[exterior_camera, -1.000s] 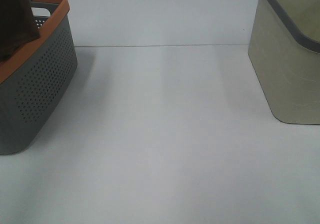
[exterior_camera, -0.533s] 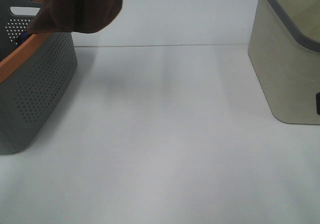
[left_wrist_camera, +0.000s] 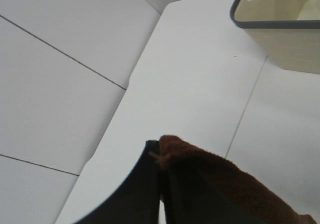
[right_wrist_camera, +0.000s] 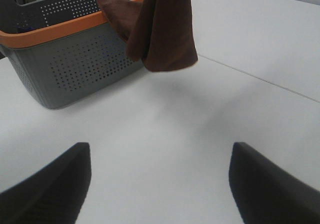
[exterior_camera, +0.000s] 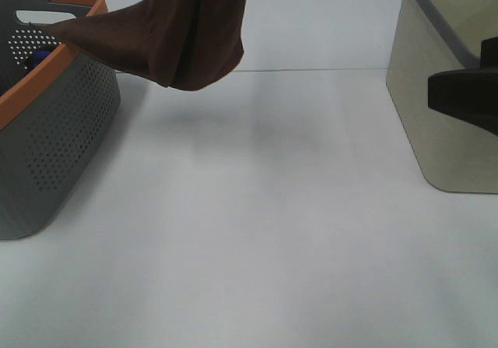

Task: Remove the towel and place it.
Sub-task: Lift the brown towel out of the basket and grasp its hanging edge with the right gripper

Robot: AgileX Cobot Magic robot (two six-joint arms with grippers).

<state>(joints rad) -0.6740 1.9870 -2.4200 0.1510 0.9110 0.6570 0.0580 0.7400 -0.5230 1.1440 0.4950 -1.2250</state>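
So the brown towel (exterior_camera: 194, 36) is up in the air at the far left, hanging in a folded bunch from the left gripper (left_wrist_camera: 160, 156), which is clamped on a top edge of it. You can see the cloth pinched between the dark fingers in the left wrist view. One corner trails back over the orange rim (exterior_camera: 31, 91) of the grey basket (exterior_camera: 62, 145), so I'd lift a touch higher before swinging right; otherwise that tail may drag on the rim and tug the basket. The right gripper (right_wrist_camera: 157, 184) is held well up at the right with its fingers spread wide and nothing in them, just in front of the beige bin (exterior_camera: 451, 114). My guess is the towel goes down on the bare white table (exterior_camera: 257, 231) in the middle. I'd lower it slowly so the bottom fold touches first, and only then let go.
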